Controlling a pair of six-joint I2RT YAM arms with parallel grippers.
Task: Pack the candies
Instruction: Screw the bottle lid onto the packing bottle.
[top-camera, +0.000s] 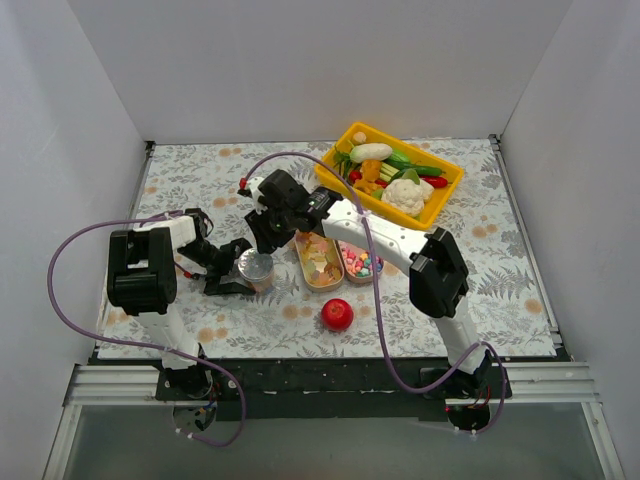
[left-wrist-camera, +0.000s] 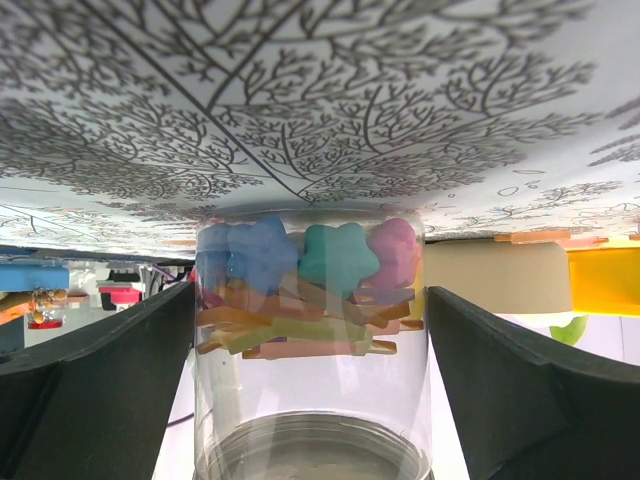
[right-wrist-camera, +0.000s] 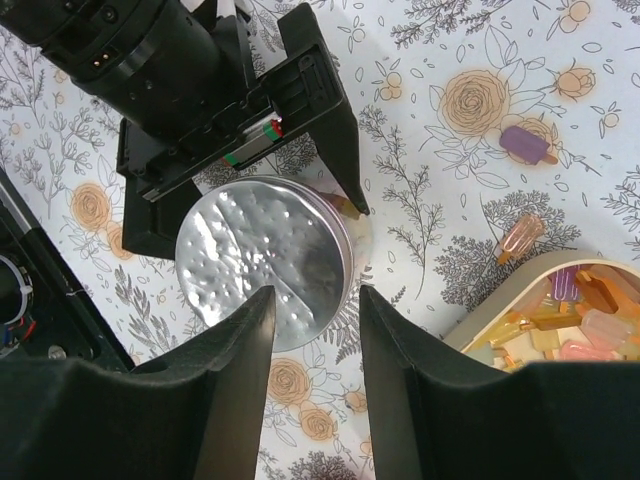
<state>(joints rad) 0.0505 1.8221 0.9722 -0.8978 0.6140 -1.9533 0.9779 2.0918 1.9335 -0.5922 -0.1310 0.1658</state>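
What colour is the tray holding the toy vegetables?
The tray is bright yellow, seen best in the top external view.

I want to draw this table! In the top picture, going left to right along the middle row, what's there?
Jar with a silver lid → beige oval tray of amber and yellow candies → second oval tray of pink and blue sweets. The red apple is left out: it lies nearer, in front of where the trays meet.
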